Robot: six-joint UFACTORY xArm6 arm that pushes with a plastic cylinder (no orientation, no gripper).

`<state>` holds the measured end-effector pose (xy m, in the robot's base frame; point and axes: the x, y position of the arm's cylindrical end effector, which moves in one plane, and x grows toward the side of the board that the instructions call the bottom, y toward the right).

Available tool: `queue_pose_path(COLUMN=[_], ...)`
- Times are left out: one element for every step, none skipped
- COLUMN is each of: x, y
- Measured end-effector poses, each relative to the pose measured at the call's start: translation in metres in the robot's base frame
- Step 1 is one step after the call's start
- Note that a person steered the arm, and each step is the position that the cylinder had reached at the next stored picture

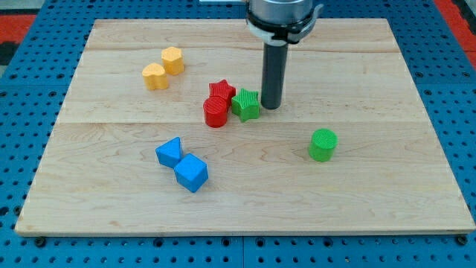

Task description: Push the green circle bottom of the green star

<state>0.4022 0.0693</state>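
The green circle point(323, 144) stands on the wooden board at the view's right of centre, alone. The green star point(245, 104) lies near the board's middle, up and to the left of the circle. It touches a red circle point(216, 112) and sits close to a red star point(222, 91). My tip point(271, 106) rests on the board just to the right of the green star, close to it or touching it. The tip is well up and to the left of the green circle.
Two yellow blocks point(163, 68) lie at the upper left. Two blue blocks point(182, 164) lie at the lower left of centre. The board point(416, 201) lies on a blue perforated table.
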Motion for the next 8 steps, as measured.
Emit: queue_pose_path(x=[0.025,0.089,0.101,0.103,0.100,0.085,0.081,0.081], y=[0.118,0.128,0.087,0.059,0.040,-0.019,-0.053,-0.054])
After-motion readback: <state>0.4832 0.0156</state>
